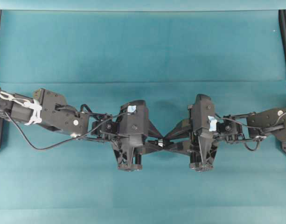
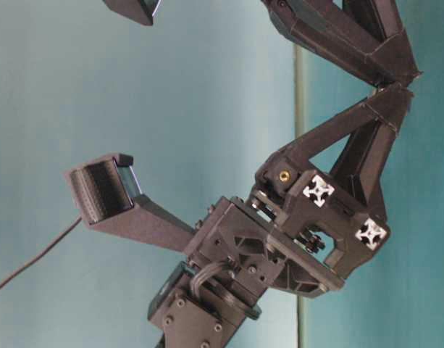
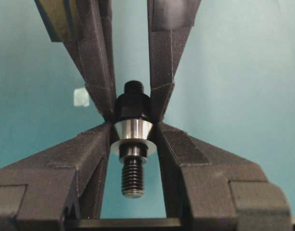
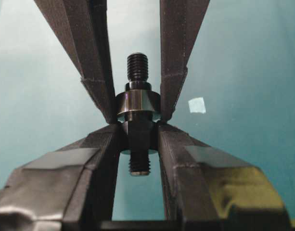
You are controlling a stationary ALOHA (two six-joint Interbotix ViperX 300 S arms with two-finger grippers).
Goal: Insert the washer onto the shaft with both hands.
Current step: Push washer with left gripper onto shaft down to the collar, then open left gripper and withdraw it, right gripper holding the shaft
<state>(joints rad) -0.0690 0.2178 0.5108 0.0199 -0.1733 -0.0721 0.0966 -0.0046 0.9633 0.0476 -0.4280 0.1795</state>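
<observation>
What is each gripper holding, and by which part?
Right gripper clamps the shaft by its dark middle; left gripper pinches the washer, on the shaft, by its tapered sides.

Dark threaded shaft [image 3: 133, 144] horizontal (midair); washer [image 3: 133, 147] seated under its collar

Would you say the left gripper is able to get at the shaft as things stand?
Yes, it seems so: the left gripper looks closed on the silver collar of the shaft, tip to tip with the right gripper, which pinches the dark body. Nothing lies between them.
</observation>
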